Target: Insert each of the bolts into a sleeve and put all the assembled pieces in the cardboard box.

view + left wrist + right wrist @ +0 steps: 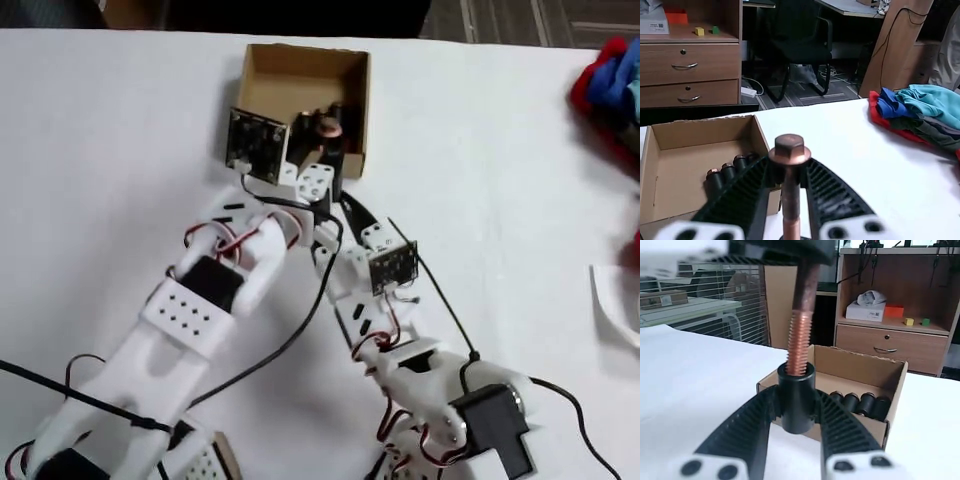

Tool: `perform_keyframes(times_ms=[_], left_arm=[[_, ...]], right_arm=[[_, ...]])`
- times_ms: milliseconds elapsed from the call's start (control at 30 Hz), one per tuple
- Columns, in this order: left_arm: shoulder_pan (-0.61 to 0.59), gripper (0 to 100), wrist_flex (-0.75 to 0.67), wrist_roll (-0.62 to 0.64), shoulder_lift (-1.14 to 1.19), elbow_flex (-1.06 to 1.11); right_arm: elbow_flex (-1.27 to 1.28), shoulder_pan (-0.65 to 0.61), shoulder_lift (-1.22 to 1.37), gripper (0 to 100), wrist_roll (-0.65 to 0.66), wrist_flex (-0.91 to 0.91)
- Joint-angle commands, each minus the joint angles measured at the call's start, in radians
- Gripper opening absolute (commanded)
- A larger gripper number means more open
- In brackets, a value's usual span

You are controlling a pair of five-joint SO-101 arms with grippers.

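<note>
- The left gripper is squeezed shut on a copper bolt. It holds the bolt just under its six-sided head, and the bolt stands straight up and down.
- The right gripper is squeezed shut on a black sleeve. The sleeve stands upright with its hole facing up.
- The bolt hangs right over the sleeve. Its screw end is poking into the hole at the top, and most of the bolt sticks out above.
- In the high view the two arms meet at the near side of the cardboard box, and the bolt head shows there.
- The cardboard box sits just behind the sleeve, open at the top.
- Four finished pieces lie side by side in the box, against one wall.
- The box sits on a white table.
- A pile of clothes, red, blue and teal, lies on the table well apart from the box.
- Wooden drawers stand in the room behind the table.
</note>
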Motion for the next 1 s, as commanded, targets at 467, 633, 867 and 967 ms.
perform_keyframes(times_ms=[467,633,867,967], left_arm=[[0.002,3,0.003,-0.009,-0.003,0.015],[0.002,3,0.003,-0.009,-0.005,0.073],[0.002,3,0.006,-0.009,-0.003,0.077],[0.002,3,0.008,-0.009,-0.003,0.087]], right_arm=[[-0.021,0.013,-0.045,2.1,-0.009,-0.004],[-0.021,0.015,-0.038,2.1,-0.009,-0.004],[-0.021,0.013,-0.038,2.1,-0.009,-0.004],[-0.021,0.012,-0.036,2.1,-0.009,-0.004]])
